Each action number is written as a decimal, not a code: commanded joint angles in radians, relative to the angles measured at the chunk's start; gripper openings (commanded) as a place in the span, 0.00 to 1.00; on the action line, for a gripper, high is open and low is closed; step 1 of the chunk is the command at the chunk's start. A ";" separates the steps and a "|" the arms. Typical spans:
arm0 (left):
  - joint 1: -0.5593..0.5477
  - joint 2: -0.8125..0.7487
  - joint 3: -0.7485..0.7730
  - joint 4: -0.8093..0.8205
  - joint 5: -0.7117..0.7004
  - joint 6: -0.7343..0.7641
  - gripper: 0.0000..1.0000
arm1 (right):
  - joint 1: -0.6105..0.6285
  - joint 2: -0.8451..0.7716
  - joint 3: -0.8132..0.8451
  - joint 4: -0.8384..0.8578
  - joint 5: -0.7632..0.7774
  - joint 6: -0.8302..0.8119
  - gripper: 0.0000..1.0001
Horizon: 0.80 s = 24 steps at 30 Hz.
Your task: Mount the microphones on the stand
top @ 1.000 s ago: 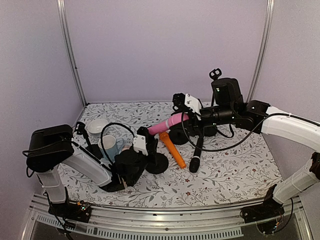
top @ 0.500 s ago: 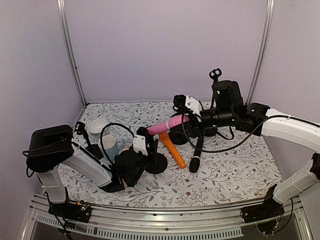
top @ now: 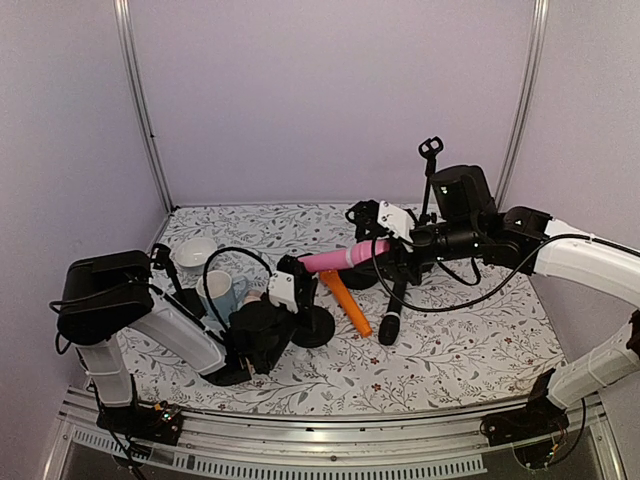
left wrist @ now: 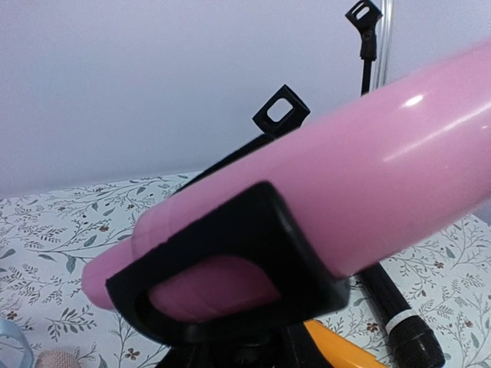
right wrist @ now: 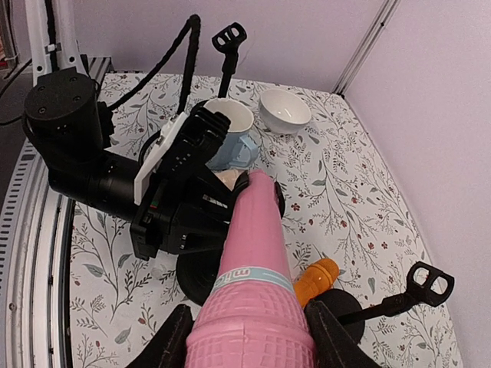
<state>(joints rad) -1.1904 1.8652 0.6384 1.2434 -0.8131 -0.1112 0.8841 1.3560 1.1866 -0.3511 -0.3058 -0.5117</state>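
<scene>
The bright pink microphone point(top: 345, 259) lies nearly level above the table, and my right gripper point(top: 387, 250) is shut on its ribbed head point(right wrist: 252, 337). Its tail end sits inside the black clip point(left wrist: 284, 253) of a round-based stand point(top: 315, 325). My left gripper point(top: 295, 280) reaches that stand just under the clip and appears shut on it; its fingers are hidden. The orange microphone point(top: 346, 302) and the black microphone point(top: 393, 305) lie on the table beside the stand. A pale beige-pink microphone head point(top: 251, 297) shows next to the mug.
A blue-and-white mug point(top: 222, 290) and a white bowl point(top: 195, 250) stand at the left. Another stand point(top: 163, 257) rises by the mug, a tall one point(top: 430, 150) stands at the back, and a round base point(top: 360, 277) sits under the pink microphone.
My right arm has shifted right and lowered the pink microphone's head, so it lies flatter with its tail in the clip. The left arm has barely moved.
</scene>
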 commanded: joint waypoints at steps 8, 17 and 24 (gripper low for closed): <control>-0.038 -0.008 0.081 0.131 0.263 0.067 0.00 | 0.014 0.118 0.092 -0.430 0.023 -0.268 0.00; -0.043 -0.008 0.077 0.140 0.272 0.081 0.00 | 0.025 0.264 0.239 -0.487 0.057 -0.253 0.00; -0.047 0.016 0.101 0.140 0.300 0.090 0.00 | 0.047 0.355 0.389 -0.555 0.057 -0.208 0.00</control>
<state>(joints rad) -1.1778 1.8767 0.6487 1.2510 -0.7795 -0.0864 0.8845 1.5681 1.5799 -0.7719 -0.2592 -0.7341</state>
